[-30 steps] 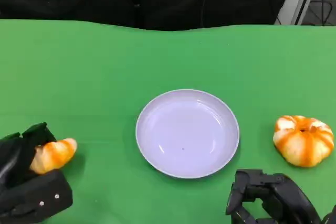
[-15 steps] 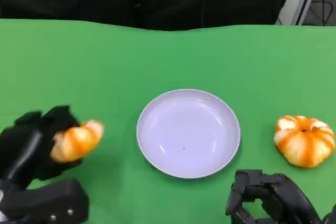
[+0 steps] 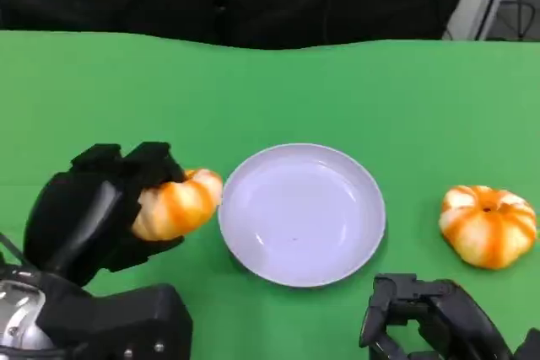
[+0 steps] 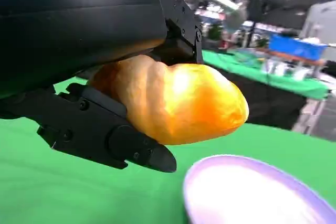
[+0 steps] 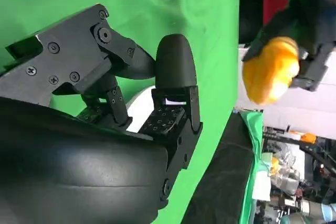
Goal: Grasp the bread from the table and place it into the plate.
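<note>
My left hand (image 3: 97,212) holds an orange-striped, croissant-shaped bread (image 3: 177,206) above the green table, just left of the plate's rim. The pale lilac plate (image 3: 302,212) sits at the middle of the table with nothing in it. In the left wrist view the bread (image 4: 176,103) is clamped between the black fingers (image 4: 105,135), with the plate (image 4: 247,192) below and ahead of it. My right hand (image 3: 426,326) rests low at the front right, holding nothing, fingers loosely bent (image 5: 170,85). The right wrist view shows the bread (image 5: 270,69) in the left hand (image 5: 310,14) in the distance.
A round orange-and-white pumpkin-shaped bun (image 3: 488,225) lies on the green cloth (image 3: 337,90) to the right of the plate, just beyond my right hand. The table's far edge meets a dark backdrop.
My left hand has lifted the bread off the table and carried it right, from the front left edge up to the plate's left rim. The right hand has stayed put.
</note>
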Robot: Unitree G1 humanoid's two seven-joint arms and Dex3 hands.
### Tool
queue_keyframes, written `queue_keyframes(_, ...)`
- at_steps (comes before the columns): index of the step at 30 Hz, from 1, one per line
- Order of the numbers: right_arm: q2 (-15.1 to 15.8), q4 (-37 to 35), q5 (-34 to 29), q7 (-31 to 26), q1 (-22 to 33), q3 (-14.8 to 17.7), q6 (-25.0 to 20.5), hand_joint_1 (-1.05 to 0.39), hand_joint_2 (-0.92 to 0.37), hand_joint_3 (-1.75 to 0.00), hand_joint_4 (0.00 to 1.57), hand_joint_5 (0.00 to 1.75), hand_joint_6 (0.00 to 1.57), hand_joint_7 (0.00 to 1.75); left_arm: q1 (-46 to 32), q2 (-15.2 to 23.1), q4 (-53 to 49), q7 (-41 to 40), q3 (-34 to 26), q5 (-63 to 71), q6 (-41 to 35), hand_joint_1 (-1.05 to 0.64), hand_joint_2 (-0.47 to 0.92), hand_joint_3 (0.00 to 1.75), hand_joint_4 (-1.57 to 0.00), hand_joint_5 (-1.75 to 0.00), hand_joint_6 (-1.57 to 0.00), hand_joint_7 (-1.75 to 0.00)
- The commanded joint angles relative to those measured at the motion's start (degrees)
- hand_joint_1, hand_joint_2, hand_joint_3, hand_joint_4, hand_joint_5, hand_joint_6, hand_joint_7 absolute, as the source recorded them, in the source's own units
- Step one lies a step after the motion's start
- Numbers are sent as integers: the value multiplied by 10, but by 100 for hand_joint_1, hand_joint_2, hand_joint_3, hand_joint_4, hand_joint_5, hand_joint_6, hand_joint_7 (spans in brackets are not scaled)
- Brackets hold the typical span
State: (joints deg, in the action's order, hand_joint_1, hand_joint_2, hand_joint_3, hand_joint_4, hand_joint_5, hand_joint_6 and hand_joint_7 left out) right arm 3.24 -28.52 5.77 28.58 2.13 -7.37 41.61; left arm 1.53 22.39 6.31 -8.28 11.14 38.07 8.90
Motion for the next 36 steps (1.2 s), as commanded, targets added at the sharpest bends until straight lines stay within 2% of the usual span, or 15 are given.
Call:
queue_keyframes(1,0,-11,6,1,-4,4,15,-12,-57,-104,83,156,85,127,5,-11,22,18,5,8,-14,-6,82,0,-49,-175,-58,-144)
queue_keyframes(12,-1,-15,6,2,-6,5,18,-12,-57,-104,83,155,85,127,4,-15,25,22,3,11,-16,-6,82,0,-49,-175,-57,-144)
queue_keyframes(14,-5,-18,0,-3,-8,2,17,-13,-56,-105,84,154,86,126,60,-60,-17,44,51,3,-16,-6,82,0,-47,-175,-57,-144)
queue_keyframes(16,-7,-21,-2,-6,-10,1,18,-15,-55,-108,85,153,87,125,85,-80,-38,54,71,-1,-16,-6,82,0,-46,-175,-56,-144)
queue_keyframes(20,-8,-22,-3,-6,-10,2,19,-15,-54,-109,86,152,87,124,89,-83,-43,55,70,0,-14,-6,83,0,-46,-175,-56,-144)
queue_keyframes(23,-8,-24,-12,-13,-11,0,27,-15,-53,-110,86,152,87,123,123,-101,-94,47,87,1,-1,-8,81,0,-48,-173,-60,-139)
queue_keyframes(26,-8,-25,-14,-15,-11,-1,29,-15,-53,-111,86,153,88,122,130,-103,-106,43,89,1,5,-9,81,0,-49,-173,-61,-137)
queue_keyframes(36,-10,-21,-13,-14,-9,-4,24,-15,-53,-111,86,153,89,119,178,-119,-191,39,106,-1,29,-4,83,1,-46,-175,-58,-139)
